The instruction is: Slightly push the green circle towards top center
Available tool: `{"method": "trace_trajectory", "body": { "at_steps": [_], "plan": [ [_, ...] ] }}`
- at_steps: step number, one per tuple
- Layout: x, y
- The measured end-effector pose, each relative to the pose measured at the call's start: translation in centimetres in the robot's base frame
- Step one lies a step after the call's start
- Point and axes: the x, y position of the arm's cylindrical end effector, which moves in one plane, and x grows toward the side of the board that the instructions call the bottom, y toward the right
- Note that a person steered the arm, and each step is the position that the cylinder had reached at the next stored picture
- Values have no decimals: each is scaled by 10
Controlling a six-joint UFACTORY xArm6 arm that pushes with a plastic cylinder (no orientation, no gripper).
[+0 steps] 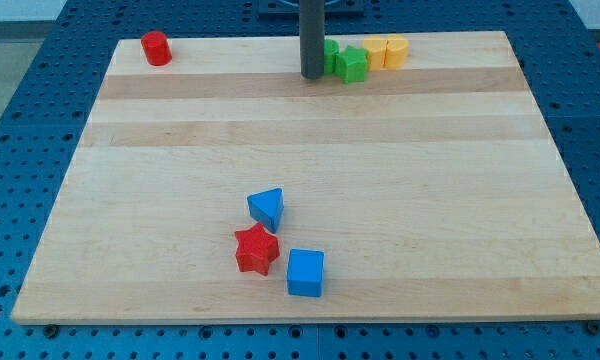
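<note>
Blue pegboard surrounds a pale wooden desk [310,150] with lighter and darker plank bands. Near the desk's far edge, about at its middle, the robot's dark rod ends with its tip [311,75] touching, or just beside, the left side of the green circle block [331,54], which is mostly hidden behind the rod. There is no hand to open or close, only this bare rod.

Crowded against the circle on its right are a green star-shaped block [353,64] and two yellow blocks [386,52]. A rightward push would likely shove these along too, and any push toward the far edge risks sending the circle off the desk.

Being round, the circle has no readable heading or long axis.
</note>
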Motion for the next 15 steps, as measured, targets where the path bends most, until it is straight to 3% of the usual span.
{"method": "trace_trajectory", "body": {
  "at_steps": [4, 12, 15],
  "plan": [
    [12, 11],
    [-18, 17],
    [11, 17]
  ]
}}
